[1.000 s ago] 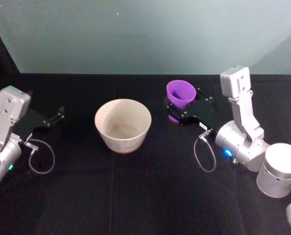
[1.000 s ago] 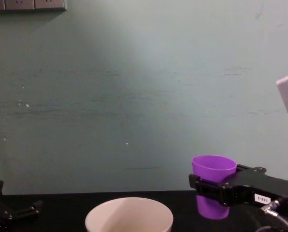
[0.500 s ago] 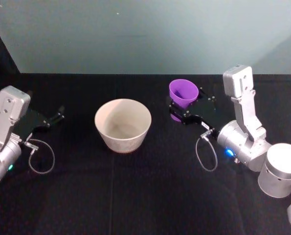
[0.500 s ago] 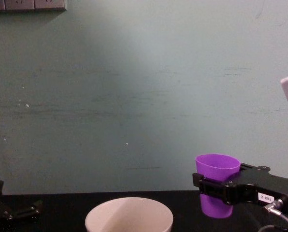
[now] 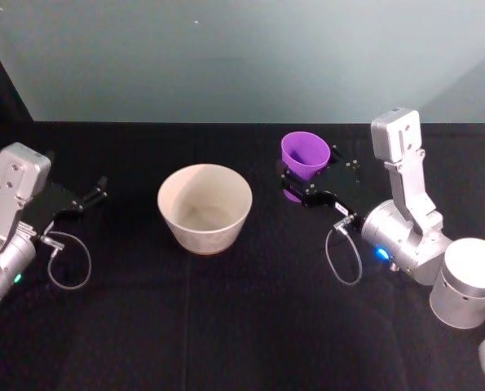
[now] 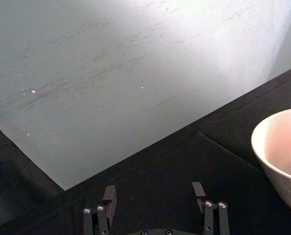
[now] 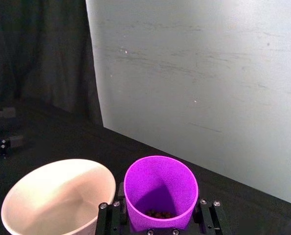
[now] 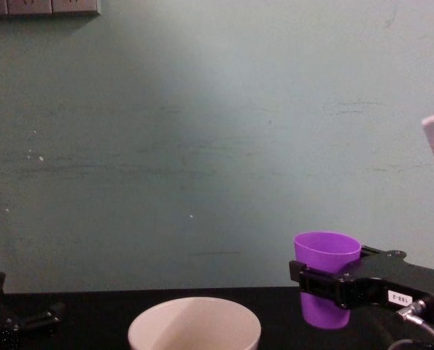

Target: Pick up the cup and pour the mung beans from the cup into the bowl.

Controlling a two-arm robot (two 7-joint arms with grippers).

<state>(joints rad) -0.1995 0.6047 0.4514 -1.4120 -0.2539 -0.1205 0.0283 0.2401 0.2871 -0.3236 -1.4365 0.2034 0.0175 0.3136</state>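
While the cup (image 5: 304,153) stands upright in the right pincer (image 8: 320,281), which pinches it across its lower half, it hangs to the right of the bowl (image 5: 162,195) and well apart from it, apparently lifted just clear of the black counter (image 5: 226,309). A thin layer of mung beans (image 7: 157,214) lies at the cup's bottom. The left pincer (image 6: 154,188) rests far out on the robot's left with its fingers spread, holding nothing.

The main risk is likely to be tipping too soon. If the wrist rolls before the cup's lip is over the bowl's mouth, the beans would land on the counter in the gap between the two and scatter. A second hazard is the grip itself: the cup looks smooth and tapered, so it could slide or twist between the pads once tilted. Carrying it across too low could knock the bowl's thick rim and shove the bowl aside. Pouring from too high might let the hard little beans bounce out again.
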